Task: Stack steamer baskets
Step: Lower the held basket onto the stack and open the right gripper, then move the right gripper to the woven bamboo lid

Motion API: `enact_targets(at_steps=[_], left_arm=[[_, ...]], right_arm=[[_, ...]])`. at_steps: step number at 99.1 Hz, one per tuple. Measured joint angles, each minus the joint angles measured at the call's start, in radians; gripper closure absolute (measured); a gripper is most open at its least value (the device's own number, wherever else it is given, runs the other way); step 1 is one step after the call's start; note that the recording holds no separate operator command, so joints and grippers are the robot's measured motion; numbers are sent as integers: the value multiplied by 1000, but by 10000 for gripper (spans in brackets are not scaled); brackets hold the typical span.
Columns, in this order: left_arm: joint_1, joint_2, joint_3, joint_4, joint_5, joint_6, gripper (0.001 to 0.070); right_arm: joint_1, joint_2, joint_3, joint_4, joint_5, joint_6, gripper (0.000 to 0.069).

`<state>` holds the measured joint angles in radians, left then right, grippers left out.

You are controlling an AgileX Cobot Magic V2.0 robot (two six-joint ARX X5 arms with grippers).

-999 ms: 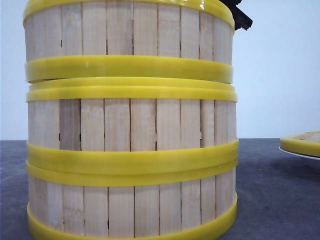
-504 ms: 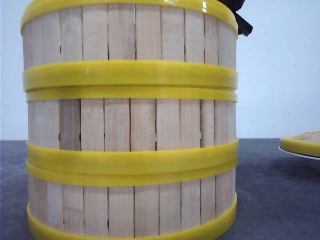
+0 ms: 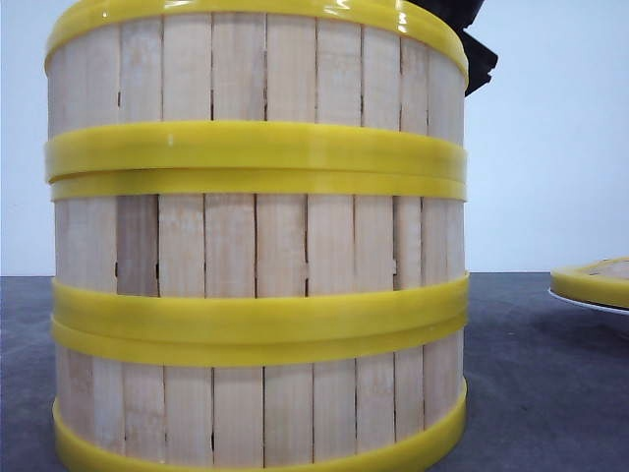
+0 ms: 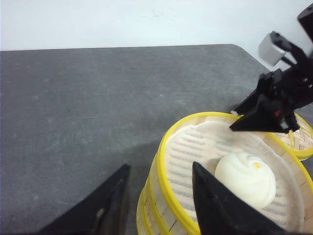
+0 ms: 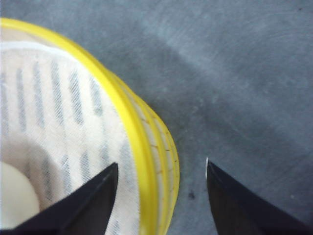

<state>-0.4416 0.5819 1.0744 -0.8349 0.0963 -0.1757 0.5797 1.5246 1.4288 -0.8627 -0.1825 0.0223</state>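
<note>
Three steamer baskets stand stacked close in front of me: top basket [image 3: 256, 74], middle basket [image 3: 256, 246], bottom basket [image 3: 256, 413]. The top one [image 4: 168, 191] holds a white bun [image 4: 245, 178] on a striped cloth liner [image 4: 195, 147]. My left gripper [image 4: 160, 166] is open, one finger inside the rim and one outside, apart from the wall. My right gripper [image 5: 162, 162] is open too, straddling the opposite rim [image 5: 142, 161]. It also shows as the right gripper [image 4: 233, 121] across the basket. Only its dark body [image 3: 472, 39] shows in the front view.
Another steamer basket [image 3: 595, 283] sits on a white plate [image 3: 580, 300] at the right, also seen as the basket [image 4: 304, 142] behind my right gripper. Dark grey tabletop [image 4: 88, 107] stretches to the left; a pale wall stands behind it.
The top basket has come down onto the middle one and the gap between their yellow rims has closed. The right gripper's dark body has shifted slightly.
</note>
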Motion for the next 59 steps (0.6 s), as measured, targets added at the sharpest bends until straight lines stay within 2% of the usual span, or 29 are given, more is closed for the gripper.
enact_targets(at_steps=[14, 38, 43, 59], left_arm=[[0, 0, 0, 0, 0, 0, 481], [0, 0, 0, 0, 0, 0, 481], [0, 0, 0, 0, 0, 0, 481], [0, 0, 0, 1, 0, 0, 481]], right_arm=[[-45, -90, 6, 14, 16, 0, 336], [-148, -251, 46, 15, 178, 4, 336], [-184, -266, 48, -5, 209, 10, 336], [-333, -240, 48, -125, 212, 11, 336]])
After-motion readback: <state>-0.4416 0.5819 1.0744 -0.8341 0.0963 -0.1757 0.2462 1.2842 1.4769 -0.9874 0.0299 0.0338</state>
